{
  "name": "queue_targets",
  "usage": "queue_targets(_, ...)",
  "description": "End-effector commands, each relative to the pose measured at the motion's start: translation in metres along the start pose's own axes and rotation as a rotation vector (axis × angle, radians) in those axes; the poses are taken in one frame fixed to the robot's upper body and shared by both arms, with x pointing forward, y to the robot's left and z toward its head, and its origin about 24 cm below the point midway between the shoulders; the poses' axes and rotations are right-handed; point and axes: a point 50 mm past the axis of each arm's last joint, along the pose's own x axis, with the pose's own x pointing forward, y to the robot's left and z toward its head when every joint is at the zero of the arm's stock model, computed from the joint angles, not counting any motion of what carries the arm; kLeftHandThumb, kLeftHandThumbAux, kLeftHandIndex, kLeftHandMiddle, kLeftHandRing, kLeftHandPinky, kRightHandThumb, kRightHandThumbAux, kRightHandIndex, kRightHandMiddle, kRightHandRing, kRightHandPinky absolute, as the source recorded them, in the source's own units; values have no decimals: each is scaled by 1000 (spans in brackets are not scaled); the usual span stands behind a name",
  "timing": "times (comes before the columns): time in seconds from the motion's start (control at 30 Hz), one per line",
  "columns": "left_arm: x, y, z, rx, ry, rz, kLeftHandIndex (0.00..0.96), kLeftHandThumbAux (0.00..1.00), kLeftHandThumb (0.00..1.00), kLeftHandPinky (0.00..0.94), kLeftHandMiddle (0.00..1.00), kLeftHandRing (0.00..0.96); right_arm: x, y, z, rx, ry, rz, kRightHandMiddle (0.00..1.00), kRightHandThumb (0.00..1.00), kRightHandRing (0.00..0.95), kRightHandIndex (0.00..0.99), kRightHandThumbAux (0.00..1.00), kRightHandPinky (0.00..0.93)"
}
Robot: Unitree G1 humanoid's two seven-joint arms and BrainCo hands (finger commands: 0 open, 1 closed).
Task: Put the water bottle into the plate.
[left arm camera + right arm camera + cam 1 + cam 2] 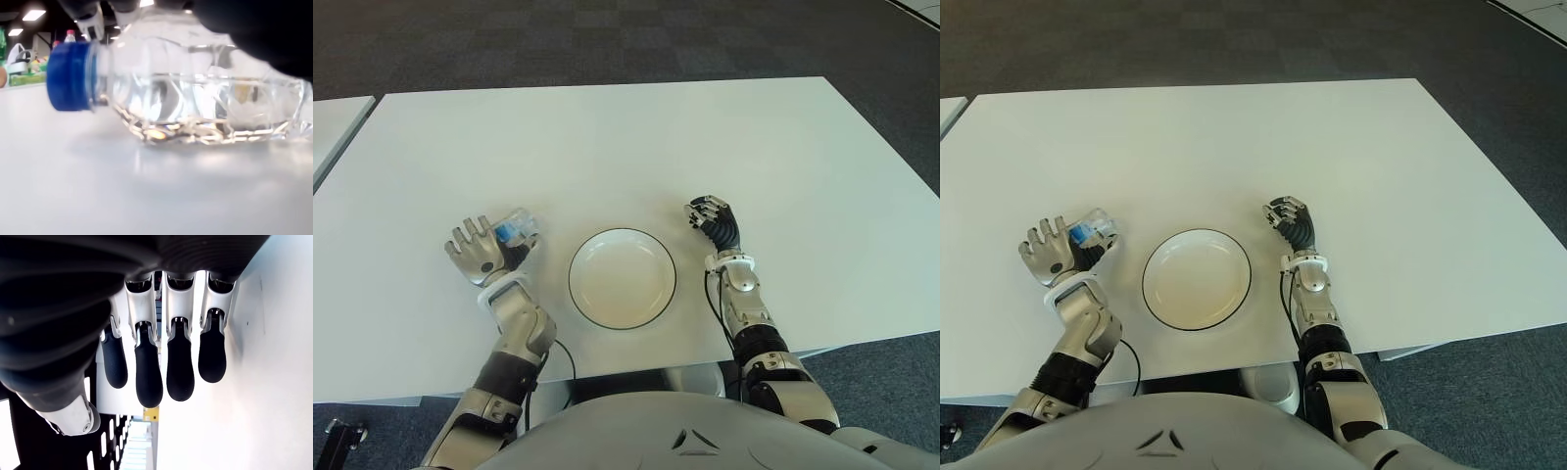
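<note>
Now my left hand (481,251) is at the water bottle (186,100), lying on the surface (626,147) left of the plate (623,277); my right hand (713,223) hovers relaxed, empty.

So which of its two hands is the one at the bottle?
The left hand, left of the plate, is at the water bottle lying on its side. The right hand, right of the plate, holds nothing.

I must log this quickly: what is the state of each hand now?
Left hand: at the lying water bottle, left of the plate; a firm grasp cannot be told.
Right hand: right of the plate, fingers relaxed, holding nothing.
</note>
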Motion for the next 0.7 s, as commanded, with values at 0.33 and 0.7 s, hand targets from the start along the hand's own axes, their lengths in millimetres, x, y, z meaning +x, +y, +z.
queue_targets(0.33, -12, -15, -8, -104, -33, -63, 436, 652, 724, 707, 666, 682, -15, -1, -28, 12, 156, -11, 614, 708, 600, 432, 729, 595)
queue_targets(0.7, -11, -15, -8, -129, -38, -77, 439, 685, 730, 799, 728, 754, -15, -2, -29, 15, 161, -22, 614, 707, 595, 432, 728, 586)
